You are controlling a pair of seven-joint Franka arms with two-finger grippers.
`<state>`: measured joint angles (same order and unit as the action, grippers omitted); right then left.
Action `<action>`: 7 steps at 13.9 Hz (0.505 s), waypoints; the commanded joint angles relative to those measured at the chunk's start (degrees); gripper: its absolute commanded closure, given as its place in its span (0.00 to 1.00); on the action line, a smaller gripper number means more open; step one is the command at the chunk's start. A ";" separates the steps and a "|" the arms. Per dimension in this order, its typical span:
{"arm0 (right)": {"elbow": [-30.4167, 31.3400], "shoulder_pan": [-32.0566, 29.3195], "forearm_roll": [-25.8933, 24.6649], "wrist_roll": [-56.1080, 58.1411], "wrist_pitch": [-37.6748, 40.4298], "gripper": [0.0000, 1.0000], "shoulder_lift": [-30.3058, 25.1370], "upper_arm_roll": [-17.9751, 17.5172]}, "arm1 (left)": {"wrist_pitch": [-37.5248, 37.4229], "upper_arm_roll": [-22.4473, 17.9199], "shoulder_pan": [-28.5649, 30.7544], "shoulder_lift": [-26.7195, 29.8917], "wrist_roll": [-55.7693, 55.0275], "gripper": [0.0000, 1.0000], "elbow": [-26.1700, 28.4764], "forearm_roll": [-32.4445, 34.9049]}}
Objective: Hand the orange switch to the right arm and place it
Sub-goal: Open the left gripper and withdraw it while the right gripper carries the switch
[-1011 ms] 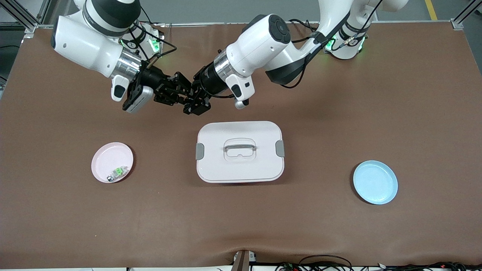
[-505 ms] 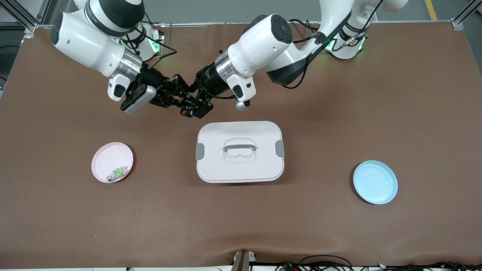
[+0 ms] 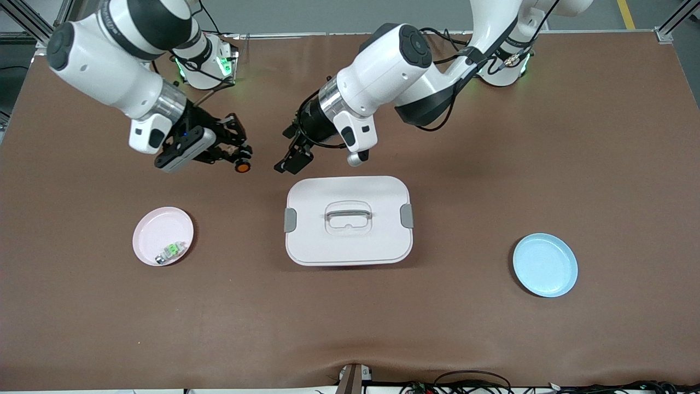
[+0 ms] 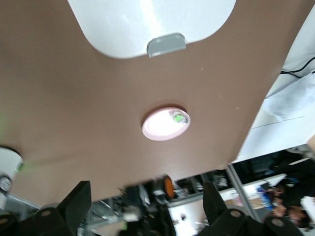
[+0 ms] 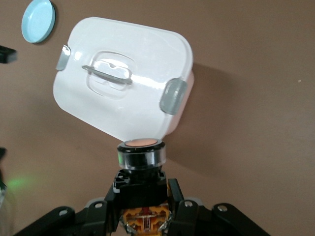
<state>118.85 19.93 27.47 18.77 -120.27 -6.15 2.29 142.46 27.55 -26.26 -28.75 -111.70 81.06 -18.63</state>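
1. The two hands are no longer meeting; they are now standing apart above the bare bench, and the orange switch (image 3: 243, 166) is going with the right hand (image 3: 238, 158).
2. The left hand (image 3: 288, 159) is now spread open and is carrying nothing, while the right hand is clamping the switch's body.
3. In my judgement the handover is finished, and only the placing is remaining, probably in the pink plate (image 3: 150, 230), where a green-and-silver part (image 3: 170, 251) is lying.
4. The switch is looking like a stubby black cylinder with a metal ring and a round orange face, pointing away from the right hand.
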 commanded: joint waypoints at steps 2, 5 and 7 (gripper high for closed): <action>-0.99 -7.61 -2.85 12.92 4.51 1.00 0.26 -0.45 | -9.97 0.49 3.58 3.35 9.36 0.00 1.73 0.09; -1.07 -12.18 -11.28 26.37 4.78 1.00 2.01 -0.45 | -19.56 2.32 8.57 4.67 17.98 0.00 1.47 -0.18; -1.07 -14.47 -14.18 32.26 4.25 1.00 3.85 -0.45 | -24.21 6.27 14.28 4.76 23.25 0.00 1.38 -0.53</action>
<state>118.84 7.81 16.39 45.85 -116.14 -4.45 2.76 122.40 30.22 -17.11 -25.64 -93.05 81.12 -18.68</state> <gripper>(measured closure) 0.577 0.000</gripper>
